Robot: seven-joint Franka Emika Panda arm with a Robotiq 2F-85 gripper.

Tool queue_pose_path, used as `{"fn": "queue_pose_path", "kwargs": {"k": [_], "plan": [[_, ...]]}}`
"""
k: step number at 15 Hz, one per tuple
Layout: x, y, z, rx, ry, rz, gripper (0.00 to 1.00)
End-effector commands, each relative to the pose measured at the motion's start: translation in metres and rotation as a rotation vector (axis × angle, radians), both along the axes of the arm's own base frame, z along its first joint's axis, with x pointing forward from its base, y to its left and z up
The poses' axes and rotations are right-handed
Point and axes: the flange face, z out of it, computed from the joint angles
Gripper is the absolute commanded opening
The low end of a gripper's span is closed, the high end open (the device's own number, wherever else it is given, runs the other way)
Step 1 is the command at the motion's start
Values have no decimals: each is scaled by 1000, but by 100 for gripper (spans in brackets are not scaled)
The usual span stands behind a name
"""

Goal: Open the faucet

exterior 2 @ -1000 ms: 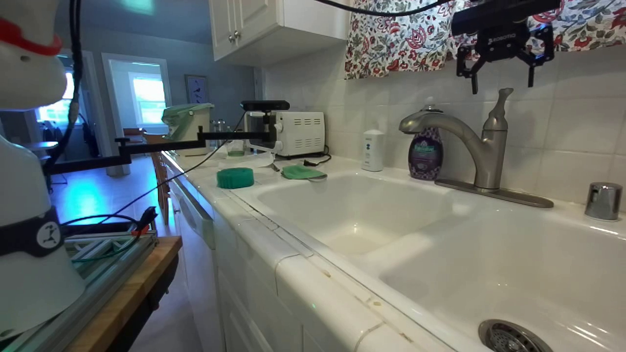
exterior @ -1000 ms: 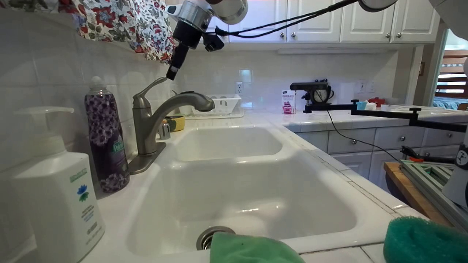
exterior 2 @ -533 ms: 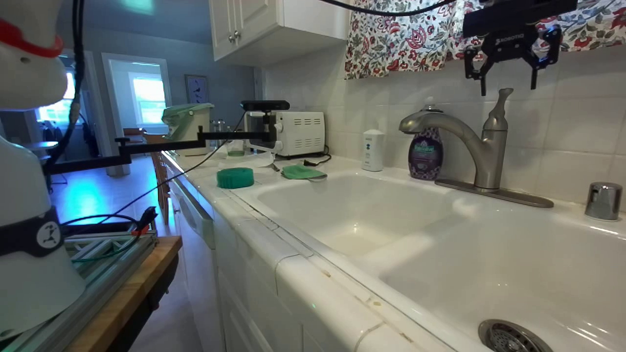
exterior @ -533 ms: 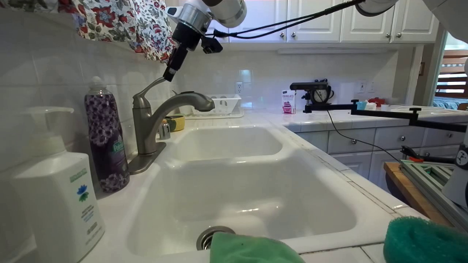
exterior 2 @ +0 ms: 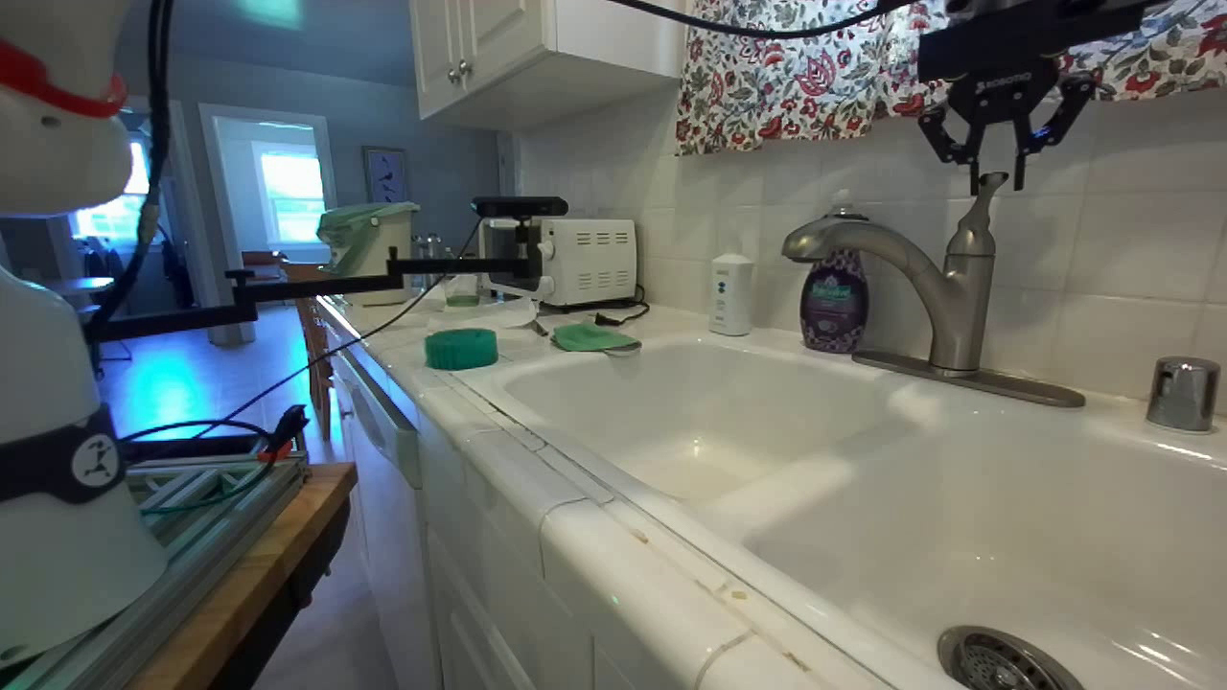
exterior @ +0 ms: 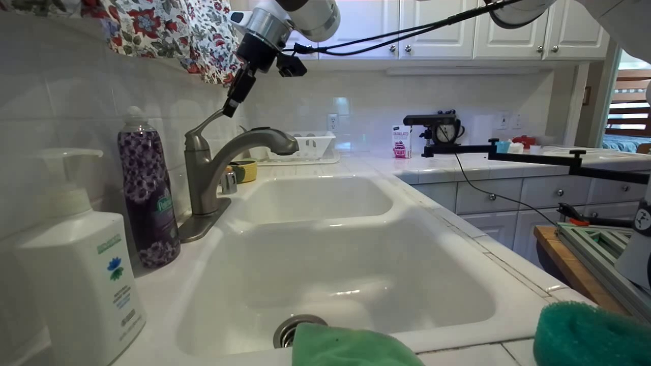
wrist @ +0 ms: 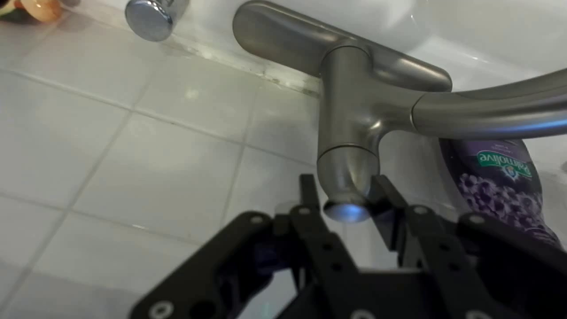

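The faucet (exterior: pixel 201 178) stands upright on its metal base plate (exterior 2: pixel 1030 388) at the back rim of the white double sink (exterior: pixel 356 244), its spout (exterior: pixel 254 137) arching out over the sink and its lever handle (wrist: pixel 347 212) rising from the top. Just beside it stands the purple-patterned bottle (exterior 2: pixel 834 307), and further along the same ledge the white pump soap dispenser (exterior: pixel 76 284). On the faucet's other side is a chrome cap (exterior 2: pixel 1184 398). A white-tiled counter (exterior 2: pixel 518 479) surrounds the sink; a green cloth (exterior 2: pixel 590 335) and a green scrubber (exterior 2: pixel 461 350) lie at the dispenser's end, a white dish rack (exterior: pixel 318 147) beyond the opposite end. Pale tiles (wrist: pixel 155 177) cover the wall under a floral curtain (exterior 2: pixel 796 86), and white cabinets (exterior: pixel 437 25) hang high up. In an exterior view the room runs back to a bright window (exterior 2: pixel 288 206), with blue light on the floor (exterior 2: pixel 173 383). The arm (exterior: pixel 323 20) reaches across above the sink, its wrist tilted, so that the gripper (exterior 2: pixel 997 189) points down and towards the wall. Its fingers (wrist: pixel 308 190) are partly spread, one each side of the lever handle's end; a gap shows on one side in the wrist view, and on the other I cannot tell whether finger and metal touch
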Motion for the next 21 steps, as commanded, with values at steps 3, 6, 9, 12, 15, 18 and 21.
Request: {"fn": "queue_pose_path", "kwargs": {"k": [3,6,9,12,15,18,21], "plan": [[7,1,1,18,-24,58,21],[6,3,4,9,-27,69,14],[6,7,12,6,-46,74,10],[7,11,20,6,-63,83,7],[8,15,25,4,-77,93,7],[11,17,28,0,-93,102,7],[12,17,30,-3,-103,110,7]]}}
